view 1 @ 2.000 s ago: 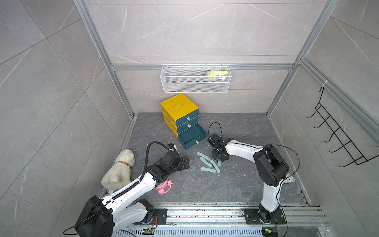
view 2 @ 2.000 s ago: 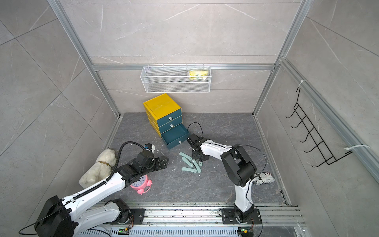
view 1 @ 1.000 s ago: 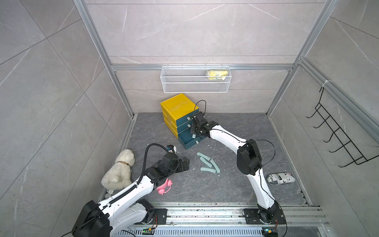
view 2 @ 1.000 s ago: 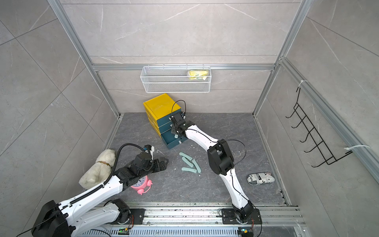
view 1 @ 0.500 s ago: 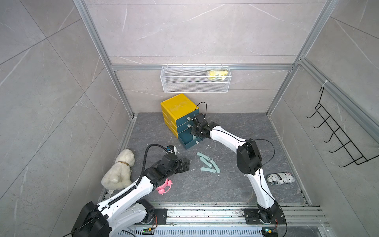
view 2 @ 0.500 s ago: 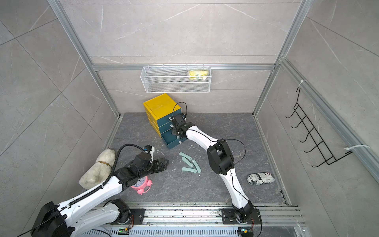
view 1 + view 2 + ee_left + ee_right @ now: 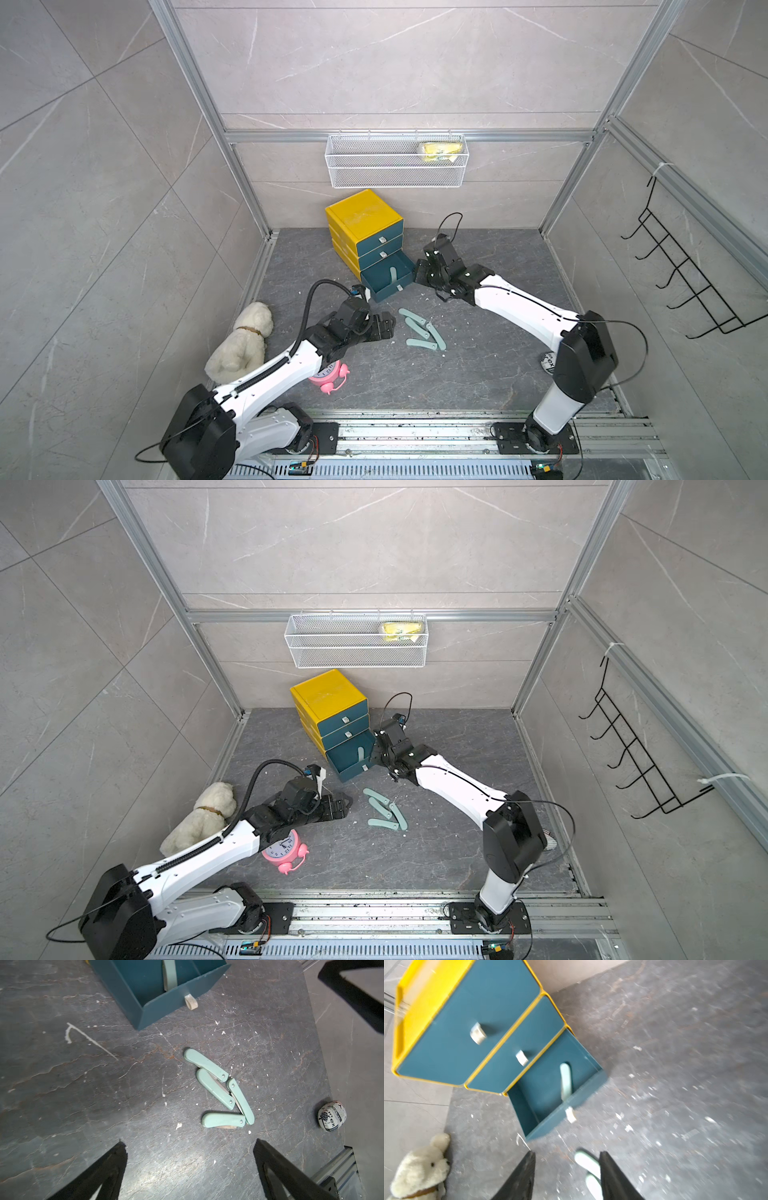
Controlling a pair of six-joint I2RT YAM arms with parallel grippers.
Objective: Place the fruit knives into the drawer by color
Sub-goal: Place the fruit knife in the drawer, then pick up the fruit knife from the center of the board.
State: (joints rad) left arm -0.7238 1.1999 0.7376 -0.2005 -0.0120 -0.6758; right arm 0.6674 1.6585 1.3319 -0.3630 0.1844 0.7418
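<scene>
Clock directions are read in the top views, with twelve o'clock toward the back wall.

My right gripper (image 7: 420, 272) hangs just beside the right side wall of the pulled-out bottom drawer (image 7: 388, 287). Its two dark fingers (image 7: 527, 1176) stand apart, with only bare floor and blurred knife ends showing between them, so it is open and empty. At about nine o'clock from it, inside that drawer, one pale teal knife (image 7: 392, 275) lies lengthwise with one end at the front wall. The drawer belongs to a small yellow chest (image 7: 361, 216), and the two dark teal drawers above it are closed.

My left gripper (image 7: 190, 1145) is low over the grey floor with its fingers spread wide and nothing between them. At about three o'clock from it, near but not touching, four knives (image 7: 422, 332) of the same pale teal lie in a loose cluster, folded, some touching at the ends. This cluster sits at about six o'clock from my right gripper and at five o'clock from the open drawer.

A white plush dog (image 7: 243, 345) lies at nine o'clock from my left gripper. A pink alarm clock (image 7: 332, 374) is partly hidden under that arm.
</scene>
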